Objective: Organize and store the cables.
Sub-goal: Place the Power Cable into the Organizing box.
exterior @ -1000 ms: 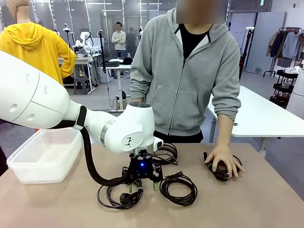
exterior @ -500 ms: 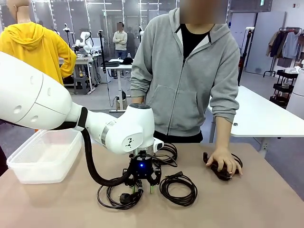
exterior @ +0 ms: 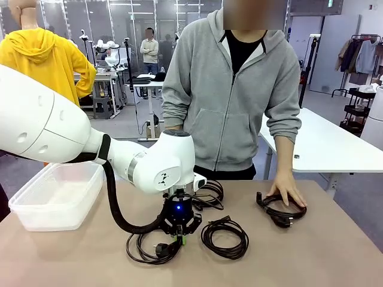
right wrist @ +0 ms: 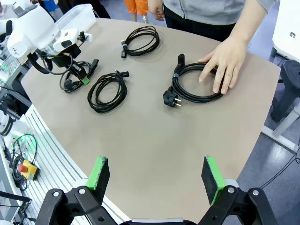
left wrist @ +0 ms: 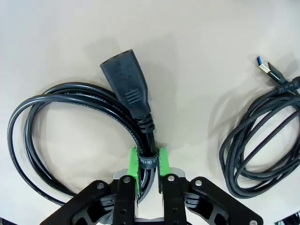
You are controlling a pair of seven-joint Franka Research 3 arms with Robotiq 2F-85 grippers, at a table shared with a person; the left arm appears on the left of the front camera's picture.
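This is a robotics lab in an open hall. A white robot arm [exterior: 36, 125] works at a brown table [exterior: 311, 257]. More work tables [exterior: 149, 84] with gear stand at upper left, a clothes rack [exterior: 362, 54] at upper right. In the right wrist view, a red emergency-stop button [right wrist: 21, 167] sits at lower left.

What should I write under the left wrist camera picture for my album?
Left gripper clamps a coiled black power cable, with a braided USB cable lying beside it.

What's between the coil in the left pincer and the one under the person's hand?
Another coiled cable, lying free; front and right wrist views show it.
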